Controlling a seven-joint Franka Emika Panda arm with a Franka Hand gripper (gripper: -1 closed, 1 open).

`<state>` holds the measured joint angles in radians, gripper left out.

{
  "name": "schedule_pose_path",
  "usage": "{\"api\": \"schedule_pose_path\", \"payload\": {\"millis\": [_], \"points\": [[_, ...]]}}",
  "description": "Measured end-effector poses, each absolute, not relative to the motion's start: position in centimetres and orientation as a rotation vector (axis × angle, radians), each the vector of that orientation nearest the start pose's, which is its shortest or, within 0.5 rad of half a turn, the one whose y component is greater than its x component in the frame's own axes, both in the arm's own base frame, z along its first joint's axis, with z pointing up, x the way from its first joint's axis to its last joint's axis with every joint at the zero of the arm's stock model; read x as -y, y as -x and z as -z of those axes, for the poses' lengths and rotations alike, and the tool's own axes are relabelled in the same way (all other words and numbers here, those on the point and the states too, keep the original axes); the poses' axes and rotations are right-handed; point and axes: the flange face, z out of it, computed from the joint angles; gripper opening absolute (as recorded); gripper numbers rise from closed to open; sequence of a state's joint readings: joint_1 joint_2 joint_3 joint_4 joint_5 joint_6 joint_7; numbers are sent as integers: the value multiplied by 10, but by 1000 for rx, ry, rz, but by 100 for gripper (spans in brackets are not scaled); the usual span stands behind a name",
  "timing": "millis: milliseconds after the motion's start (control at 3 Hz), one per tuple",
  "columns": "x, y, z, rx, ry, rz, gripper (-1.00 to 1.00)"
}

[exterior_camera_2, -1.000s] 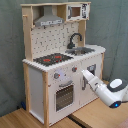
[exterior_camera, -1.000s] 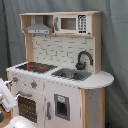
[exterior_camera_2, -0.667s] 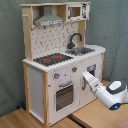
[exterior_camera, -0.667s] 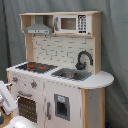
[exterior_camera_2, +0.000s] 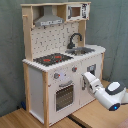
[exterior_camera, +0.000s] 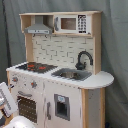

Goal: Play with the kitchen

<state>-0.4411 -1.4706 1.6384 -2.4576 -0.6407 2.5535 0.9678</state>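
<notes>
First exterior view: the kitchen [exterior_camera: 60,75] fills the picture, standing tall against a grey backdrop, its hood [exterior_camera: 39,29] and microwave [exterior_camera: 71,23] up on the top shelf. On the counter, the red-ringed hob [exterior_camera: 35,66] sits toward the first exterior view's left edge, the sink [exterior_camera: 72,75] and black faucet [exterior_camera: 84,59] toward the rounded right end. Low at the first exterior view's left, a white part of the arm [exterior_camera: 6,97] pokes in by the oven door [exterior_camera: 27,107]; the claw itself is in sight here.

Second exterior view: the kitchen stands at the back of a wooden tabletop [exterior_camera_2: 30,119], and the arm reaches in from the second exterior view's lower right, the gripper [exterior_camera_2: 86,77] held out in front of the front panel just beside the oven door, below the knobs [exterior_camera_2: 65,73]. I judge it's lined up to work a door or handle. Its fingers are spread, and it has hold of nothing.
</notes>
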Motion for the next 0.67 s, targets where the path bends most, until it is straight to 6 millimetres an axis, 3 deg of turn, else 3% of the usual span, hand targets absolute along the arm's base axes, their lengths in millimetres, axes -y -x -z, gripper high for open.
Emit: {"api": "schedule_pose_path", "payload": {"millis": [667], "points": [[-423, -245, -280, -631, -1453, -1545, 100]]}}
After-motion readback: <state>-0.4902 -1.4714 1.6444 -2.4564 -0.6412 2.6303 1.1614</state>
